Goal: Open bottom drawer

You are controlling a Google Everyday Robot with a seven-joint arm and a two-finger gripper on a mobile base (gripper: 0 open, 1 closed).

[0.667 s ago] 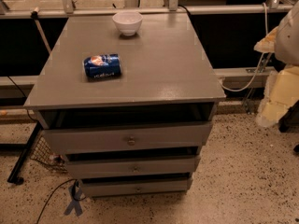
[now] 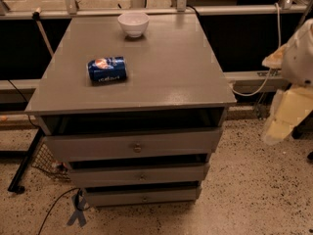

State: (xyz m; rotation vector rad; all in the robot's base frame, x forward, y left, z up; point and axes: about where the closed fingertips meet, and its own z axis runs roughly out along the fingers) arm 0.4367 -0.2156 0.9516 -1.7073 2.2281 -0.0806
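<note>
The bottom drawer point(image 2: 143, 197) is the lowest of three stacked grey drawers in the cabinet, with a small round knob point(image 2: 144, 198) at the middle of its flat front. It sits pushed in, under the middle drawer point(image 2: 139, 174) and the wider top drawer point(image 2: 134, 145). My gripper point(image 2: 281, 124) hangs at the right edge of the view, on the white and cream arm. It is well to the right of the cabinet, higher than the cabinet top, and apart from all the drawers.
On the grey cabinet top point(image 2: 171, 67) lie a blue soda can point(image 2: 107, 69) on its side and a white bowl point(image 2: 133, 23) at the back. Cables point(image 2: 58, 204) and a black frame leg point(image 2: 24, 165) lie on the speckled floor at the left. A rail runs behind.
The arm at the right edge has dropped slightly. The cabinet, drawers, can and bowl have not moved.
</note>
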